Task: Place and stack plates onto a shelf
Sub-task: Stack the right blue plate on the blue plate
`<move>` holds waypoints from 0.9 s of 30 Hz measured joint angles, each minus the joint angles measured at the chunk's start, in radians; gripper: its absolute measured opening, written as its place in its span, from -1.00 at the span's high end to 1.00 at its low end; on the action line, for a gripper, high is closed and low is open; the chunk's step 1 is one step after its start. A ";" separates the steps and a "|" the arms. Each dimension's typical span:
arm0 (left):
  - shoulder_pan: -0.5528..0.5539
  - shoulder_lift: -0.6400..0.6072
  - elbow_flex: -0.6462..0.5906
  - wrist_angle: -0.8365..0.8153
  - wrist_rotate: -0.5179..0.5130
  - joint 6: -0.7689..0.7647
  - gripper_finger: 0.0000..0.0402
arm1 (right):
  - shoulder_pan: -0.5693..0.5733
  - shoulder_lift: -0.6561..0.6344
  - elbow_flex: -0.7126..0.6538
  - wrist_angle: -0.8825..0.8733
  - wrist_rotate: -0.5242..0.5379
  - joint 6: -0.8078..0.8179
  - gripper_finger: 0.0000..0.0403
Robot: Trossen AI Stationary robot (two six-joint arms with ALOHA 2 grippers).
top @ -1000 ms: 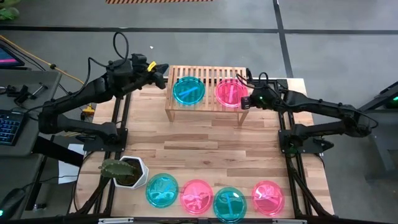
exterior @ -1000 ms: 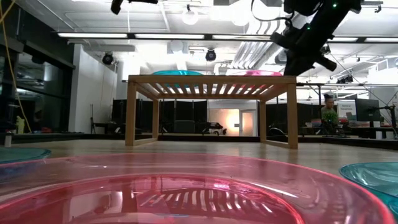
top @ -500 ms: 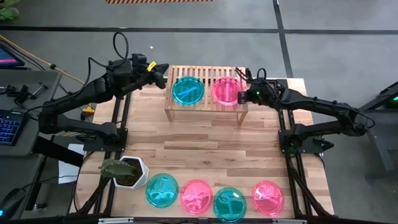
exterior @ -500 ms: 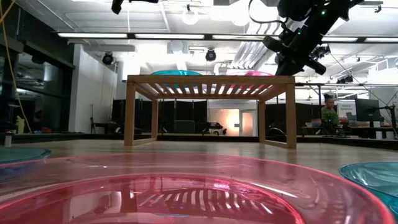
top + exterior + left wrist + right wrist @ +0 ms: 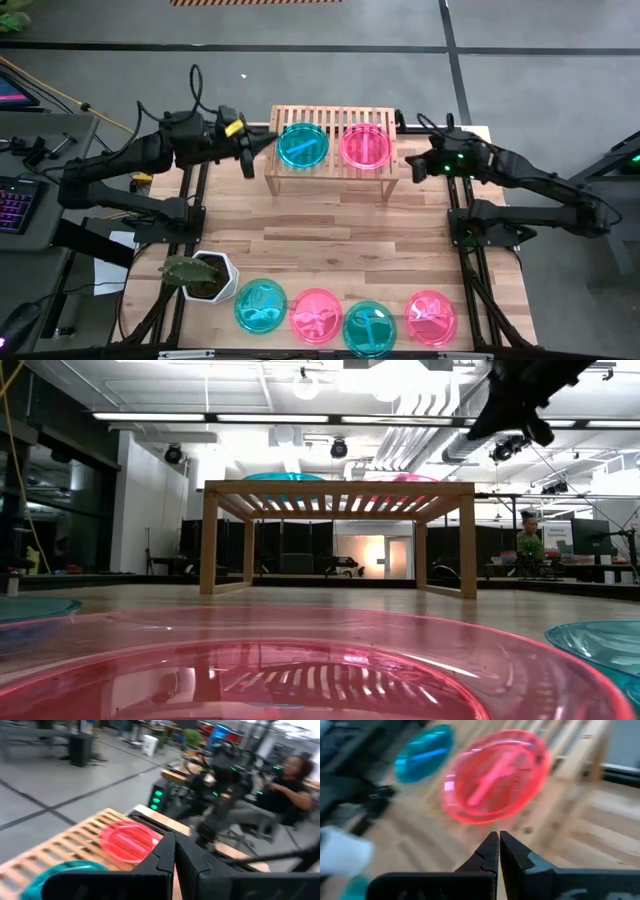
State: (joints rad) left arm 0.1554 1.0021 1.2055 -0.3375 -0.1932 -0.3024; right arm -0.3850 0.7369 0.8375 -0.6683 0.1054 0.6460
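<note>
The light-wood shelf (image 5: 330, 172) stands at the table's far side. On its slatted top lie a teal plate (image 5: 302, 145) and a pink plate (image 5: 365, 146); the right wrist view shows the pink plate (image 5: 495, 775) and the teal plate (image 5: 424, 752). Four more plates lie flat along the near edge: teal (image 5: 260, 305), pink (image 5: 316, 315), teal (image 5: 370, 328), pink (image 5: 431, 317). My left gripper (image 5: 250, 152) is shut and empty, just left of the shelf. My right gripper (image 5: 410, 166) is shut and empty, just right of the shelf.
A white hexagonal plant pot (image 5: 205, 276) stands at the near left of the table. Bare wood lies between the shelf and the near row of plates. In the low view a pink plate (image 5: 300, 660) fills the foreground. A seated person (image 5: 292, 775) is beyond the table.
My right gripper moved left against the pink plate's right edge, and the plate slid a little left on the shelf top. The gripper then drew back right, clear of the shelf. My left gripper moved from the shelf's far-left corner toward the near edge.
</note>
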 joint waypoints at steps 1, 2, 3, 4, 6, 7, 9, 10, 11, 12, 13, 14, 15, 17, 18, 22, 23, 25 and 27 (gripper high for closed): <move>-0.023 0.006 0.001 0.002 -0.004 0.001 1.00 | 0.010 -0.015 0.000 0.007 -0.014 0.000 1.00; -0.044 0.013 0.001 0.000 -0.017 0.002 1.00 | 0.021 -0.027 0.000 0.015 -0.021 0.000 1.00; -0.064 0.022 0.000 0.002 -0.033 0.009 1.00 | 0.032 -0.037 0.000 0.024 -0.027 0.000 1.00; -0.082 0.030 0.001 0.012 -0.051 0.018 1.00 | 0.040 -0.043 0.000 0.032 -0.027 0.000 1.00; -0.111 0.044 0.001 0.043 -0.079 0.032 1.00 | 0.054 -0.049 0.000 0.057 -0.027 0.000 1.00; -0.121 0.053 0.001 0.061 -0.083 0.036 1.00 | 0.060 -0.049 0.000 0.070 -0.027 0.000 1.00; -0.131 0.070 0.001 0.096 -0.075 0.036 1.00 | 0.071 -0.047 0.000 0.099 -0.029 0.000 1.00; -0.133 0.077 0.001 0.099 -0.072 0.036 1.00 | 0.075 -0.044 0.000 0.117 -0.035 0.000 1.00; -0.133 0.085 0.001 0.108 -0.069 0.036 1.00 | 0.081 -0.041 0.000 0.139 -0.051 0.002 1.00; -0.133 0.089 0.001 0.115 -0.059 0.036 1.00 | 0.087 -0.037 0.000 0.162 -0.077 0.006 1.00; -0.133 0.091 0.001 0.112 -0.048 0.035 1.00 | 0.095 -0.031 0.000 0.193 -0.115 0.008 1.00; -0.132 0.095 0.001 0.116 -0.039 0.034 1.00 | 0.105 -0.023 0.000 0.232 -0.164 0.010 1.00; -0.132 0.098 0.001 0.118 -0.030 0.034 1.00 | 0.118 -0.011 0.000 0.268 -0.219 0.025 1.00; -0.132 0.099 0.001 0.116 -0.026 0.034 1.00 | 0.150 0.017 0.000 0.333 -0.319 0.064 1.00; -0.132 0.098 0.001 0.119 -0.026 0.034 1.00 | 0.172 0.032 0.000 0.365 -0.352 0.086 0.99; -0.132 0.098 0.001 0.118 -0.026 0.027 1.00 | 0.289 0.108 0.000 0.408 -0.397 0.188 0.89; -0.132 0.098 0.001 0.118 -0.026 0.026 1.00 | 0.322 0.129 0.000 0.395 -0.404 0.209 0.84; -0.132 0.097 0.001 0.119 -0.026 0.020 1.00 | 0.398 0.173 0.000 0.359 -0.422 0.247 0.70; -0.132 0.097 0.001 0.118 -0.026 0.015 1.00 | 0.475 0.217 0.000 0.307 -0.439 0.279 0.54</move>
State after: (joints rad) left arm 0.0232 1.0996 1.2060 -0.2195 -0.2192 -0.2870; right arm 0.0900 0.9540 0.8375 -0.3616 -0.3339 0.9245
